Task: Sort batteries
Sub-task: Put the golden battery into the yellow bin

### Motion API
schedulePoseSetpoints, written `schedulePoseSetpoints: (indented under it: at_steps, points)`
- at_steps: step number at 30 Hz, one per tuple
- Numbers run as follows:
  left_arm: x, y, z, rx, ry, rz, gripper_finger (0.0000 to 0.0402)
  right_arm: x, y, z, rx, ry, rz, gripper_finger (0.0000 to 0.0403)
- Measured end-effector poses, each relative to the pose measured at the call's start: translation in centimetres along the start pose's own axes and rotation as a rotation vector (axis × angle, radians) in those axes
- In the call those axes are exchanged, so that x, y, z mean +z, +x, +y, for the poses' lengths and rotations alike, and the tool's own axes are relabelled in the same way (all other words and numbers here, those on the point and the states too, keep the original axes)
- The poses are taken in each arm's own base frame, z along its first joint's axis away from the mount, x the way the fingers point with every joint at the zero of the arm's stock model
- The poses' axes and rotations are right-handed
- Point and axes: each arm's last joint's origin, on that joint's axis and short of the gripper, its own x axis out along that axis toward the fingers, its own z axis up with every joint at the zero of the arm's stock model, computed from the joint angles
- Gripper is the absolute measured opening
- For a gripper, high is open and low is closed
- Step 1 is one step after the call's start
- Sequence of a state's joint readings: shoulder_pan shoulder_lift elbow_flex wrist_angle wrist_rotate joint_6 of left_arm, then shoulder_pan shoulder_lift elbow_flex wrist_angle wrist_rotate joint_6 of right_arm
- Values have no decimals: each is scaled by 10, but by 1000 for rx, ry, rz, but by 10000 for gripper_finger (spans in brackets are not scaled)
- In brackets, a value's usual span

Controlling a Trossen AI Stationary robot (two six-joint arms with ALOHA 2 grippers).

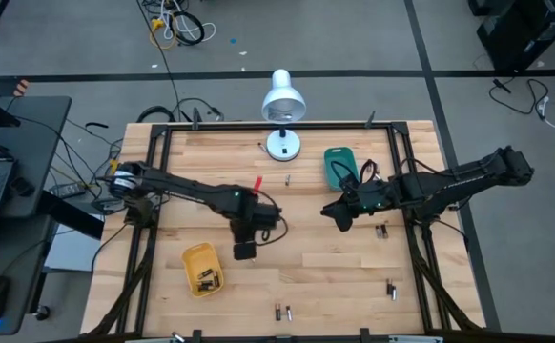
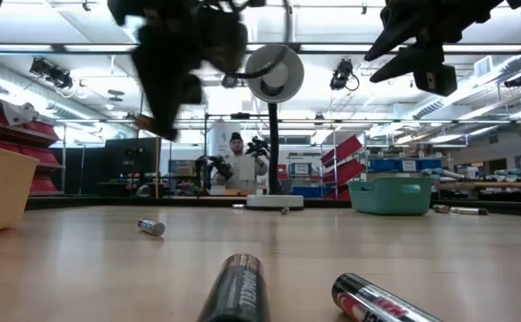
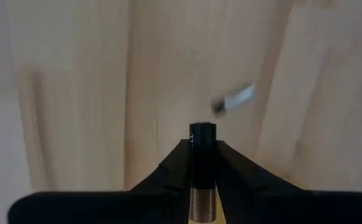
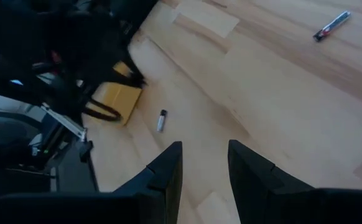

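My left gripper [image 1: 244,250] hangs over the table's middle, just right of the yellow tray [image 1: 201,269], and is shut on one battery [image 3: 203,134]. That tray holds a few batteries [image 1: 209,278]. My right gripper [image 1: 338,214] hovers open and empty in front of the teal tray [image 1: 339,164]. Loose batteries lie flat on the wood: one near the lamp [image 1: 288,177], two below my right arm [image 1: 380,230], two at the near right [image 1: 390,289], two at the near edge [image 1: 283,312]. The right wrist view shows another loose battery [image 4: 162,119]. My left gripper pinches the battery between its two fingers [image 3: 175,165], which point down from above. The battery lies along the fingers, and its dark end [image 3: 203,129] sticks out past the fingertips toward the table. It stands upright, lifted clear of the wood.
A white desk lamp [image 1: 282,105] stands at the far edge, with a small red object [image 1: 257,182] in front of it. Black rails [image 1: 154,191] run along the table's left and right sides. Bare wood lies between the two grippers.
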State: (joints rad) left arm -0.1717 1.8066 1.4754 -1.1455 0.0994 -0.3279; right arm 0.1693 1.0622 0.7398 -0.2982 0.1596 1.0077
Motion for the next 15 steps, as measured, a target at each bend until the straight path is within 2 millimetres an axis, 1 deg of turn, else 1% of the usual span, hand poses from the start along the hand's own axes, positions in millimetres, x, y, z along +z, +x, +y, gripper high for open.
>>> schedulePoseSetpoints:
  at_steps: [2,5,10,15]
  points:
    - [-12,-7,-8,12,-54,36,67,1,0,-2,-9,-5,-2,115]
    - [-30,-14,-23,37,-105,28,68,4,1,-4,-20,-12,-10,115]
    - [-58,-25,-43,53,-203,-66,68,8,1,-7,-37,-35,-24,115]
    - [-79,-21,-52,97,-346,-115,69,14,2,-11,-57,-28,-45,115]
